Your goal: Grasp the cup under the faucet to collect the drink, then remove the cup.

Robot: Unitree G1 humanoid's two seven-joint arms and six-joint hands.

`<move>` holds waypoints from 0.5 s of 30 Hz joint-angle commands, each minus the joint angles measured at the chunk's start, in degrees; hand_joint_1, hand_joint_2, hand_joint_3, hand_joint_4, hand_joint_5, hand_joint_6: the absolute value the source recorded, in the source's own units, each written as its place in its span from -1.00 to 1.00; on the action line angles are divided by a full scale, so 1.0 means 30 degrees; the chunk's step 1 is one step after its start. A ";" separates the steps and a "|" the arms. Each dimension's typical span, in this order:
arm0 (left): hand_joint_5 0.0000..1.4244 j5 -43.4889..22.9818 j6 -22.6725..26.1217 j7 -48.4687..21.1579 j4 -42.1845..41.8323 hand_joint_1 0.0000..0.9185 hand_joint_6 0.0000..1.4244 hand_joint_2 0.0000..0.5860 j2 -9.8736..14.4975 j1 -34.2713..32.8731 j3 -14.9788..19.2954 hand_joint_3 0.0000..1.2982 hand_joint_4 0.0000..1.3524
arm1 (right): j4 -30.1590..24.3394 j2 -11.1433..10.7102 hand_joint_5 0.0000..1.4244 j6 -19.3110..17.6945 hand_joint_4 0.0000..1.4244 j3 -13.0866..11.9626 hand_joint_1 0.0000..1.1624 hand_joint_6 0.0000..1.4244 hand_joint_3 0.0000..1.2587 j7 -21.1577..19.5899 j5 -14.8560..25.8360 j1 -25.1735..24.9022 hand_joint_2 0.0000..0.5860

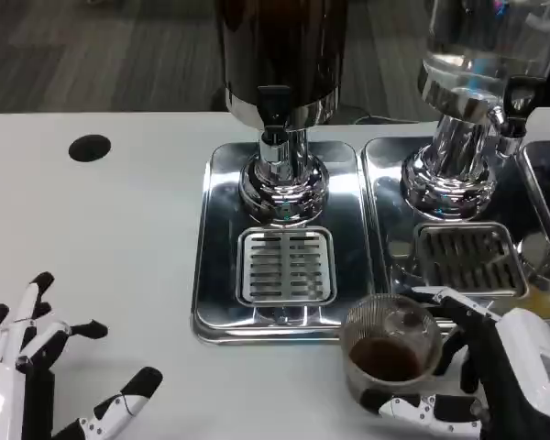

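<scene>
The left hand point(23, 367) hovers above the white counter point(119, 229), its fingers point(37, 293) spread apart and holding nothing. Up and to the right of them stands a steel tray point(215, 275) with a grate point(286, 266) under the dark dispenser's faucet point(275, 137). Further right, the right hand point(495, 376) has its fingers point(422, 408) wrapped around the cup point(390, 344), which holds dark drink and sits just off the tray's front right corner.

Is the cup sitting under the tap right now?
No, the cup with brown drink is in the right hand, on the white table in front of the tray, well away from the faucet.
</scene>
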 commanded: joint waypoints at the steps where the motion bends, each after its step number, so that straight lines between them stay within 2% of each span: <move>1: -0.68 0.0189 0.0065 0.0098 0.0089 -1.00 -0.86 -0.72 0.0176 -0.0109 -0.0040 -0.14 -0.92 | 0.0173 -0.0230 -0.06 -0.0665 -0.13 -0.0095 0.37 0.35 -0.27 -0.0032 0.0362 -0.0158 -0.54; 8: -0.68 0.0204 0.0083 0.0056 0.0059 -1.00 -0.86 -0.72 0.0178 -0.0138 -0.0060 -0.14 -0.92 | 0.0406 -0.0629 -0.25 -0.0866 -0.28 -0.0047 0.24 0.05 -0.48 0.0546 0.0884 -0.0311 -0.58; 15: -0.68 0.0244 0.0104 0.0054 0.0023 -1.00 -0.86 -0.72 0.0183 -0.0137 -0.0074 -0.13 -0.92 | 0.0656 -0.0887 -0.34 -0.1364 -0.41 -0.0060 0.19 -0.02 -0.63 0.0806 0.1273 -0.0412 -0.55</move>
